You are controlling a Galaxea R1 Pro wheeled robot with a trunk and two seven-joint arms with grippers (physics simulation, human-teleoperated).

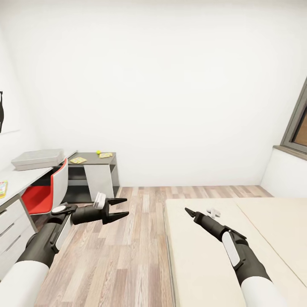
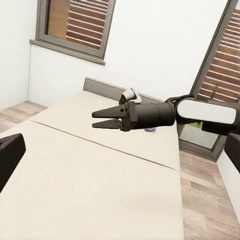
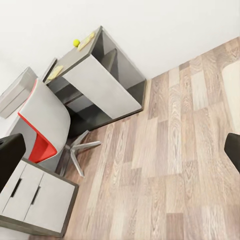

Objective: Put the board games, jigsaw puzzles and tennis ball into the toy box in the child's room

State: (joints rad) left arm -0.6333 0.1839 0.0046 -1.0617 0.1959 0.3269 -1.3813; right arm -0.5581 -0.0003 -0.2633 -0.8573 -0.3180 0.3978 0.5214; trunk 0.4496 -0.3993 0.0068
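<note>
White walls and a wood-plank floor (image 1: 123, 238) surround me, with the bed (image 1: 213, 256) under my right arm and the tabletop (image 1: 25, 179) off beyond my left. My left end effector (image 1: 121, 208) hangs over the floor with its fingers spread and nothing between them. My right end effector (image 1: 187, 210) hovers over the cream bed top; its fingers are spread wide open, and they grip nothing.

Ahead of my left end effector, the grey toy box (image 1: 38, 158) sits on the tabletop; I cannot tell what lies inside it. Farther along, on the low end of the tabletop, lie two jigsaw puzzles (image 1: 78, 160), and the tennis ball (image 1: 98, 152) rests beside the farther puzzle. A board game (image 1: 2, 189) lies on the near tabletop, to the left of my left arm. A red and white chair (image 1: 49, 187) stands between my left end effector and the tabletop.
</note>
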